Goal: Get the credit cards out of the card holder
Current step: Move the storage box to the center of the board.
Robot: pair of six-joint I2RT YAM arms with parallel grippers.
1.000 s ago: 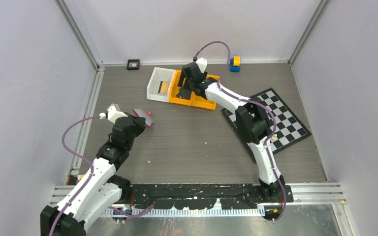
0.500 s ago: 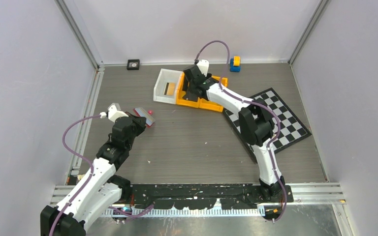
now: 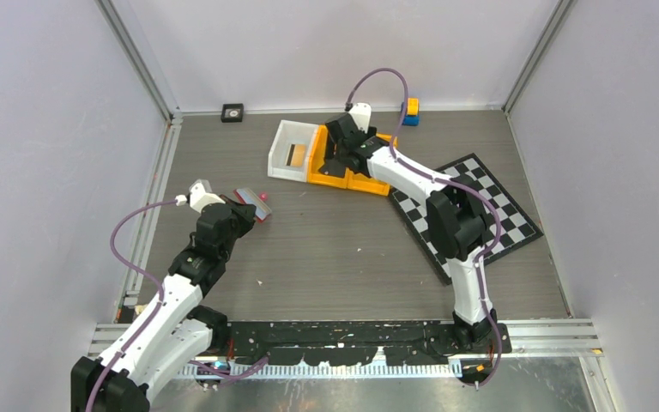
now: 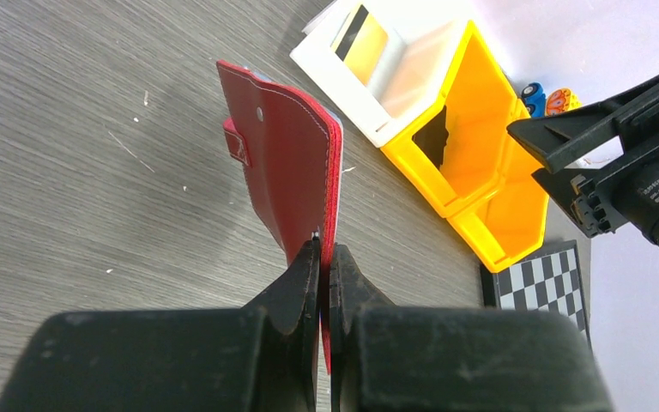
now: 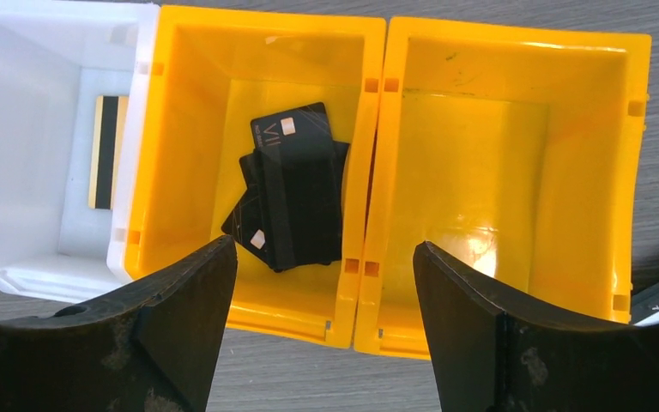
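My left gripper (image 4: 326,245) is shut on the lower edge of the red card holder (image 4: 287,180) and holds it upright on its edge above the table. It also shows in the top view (image 3: 250,204) at the left. A tan-orange card (image 5: 107,153) with a black stripe lies in the white bin (image 5: 17,103). Dark cards (image 5: 296,184) lie in the left yellow bin (image 5: 189,112). My right gripper (image 5: 324,249) is open and empty, hovering above the near edge of the yellow bins.
The right yellow bin (image 5: 515,172) holds nothing. A chequered board (image 3: 472,210) lies to the right of the bins. A blue and yellow toy (image 3: 409,110) and a small black square object (image 3: 232,112) sit by the back wall.
The right gripper has shifted a little to the right over the bins, and the bins have slid slightly right. The left arm and the card holder have not moved.
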